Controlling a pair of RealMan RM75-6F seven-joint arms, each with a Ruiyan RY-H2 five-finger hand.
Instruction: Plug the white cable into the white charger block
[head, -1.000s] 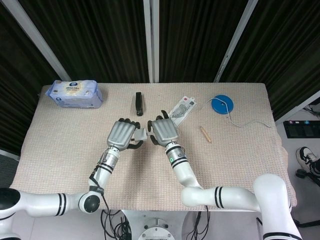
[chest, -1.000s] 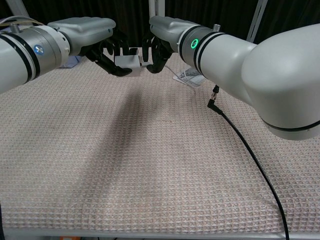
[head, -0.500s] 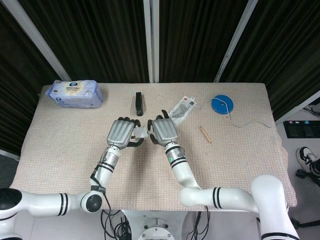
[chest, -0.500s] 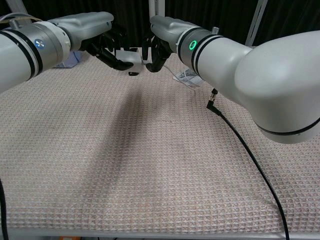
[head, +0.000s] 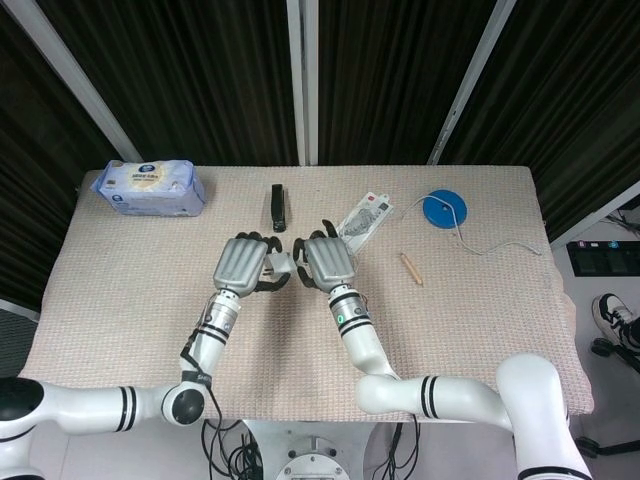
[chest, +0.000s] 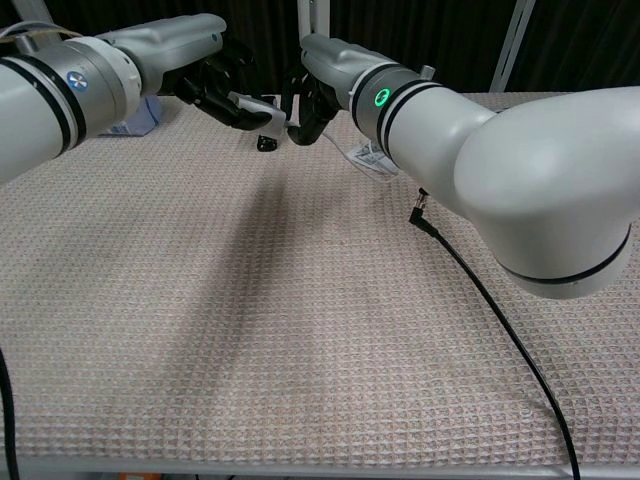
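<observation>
The charger block (chest: 256, 108) is held by the left hand (chest: 205, 78); the right hand's (chest: 312, 88) grip cannot be told. The blue disc (head: 443, 209), beyond the block, is shown overhead only.

Both arms reach forward, the left hand (head: 240, 265) and right hand (head: 327, 261) close together, fingers curled.

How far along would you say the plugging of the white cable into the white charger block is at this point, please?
Done: both hands are raised together over the mat. The left hand holds the white charger block, and the right hand is closed right beside it, presumably on the cable's plug, which is too hidden to confirm. Left: whether the plug is seated cannot be told, so insertion and release likely remain.
</observation>
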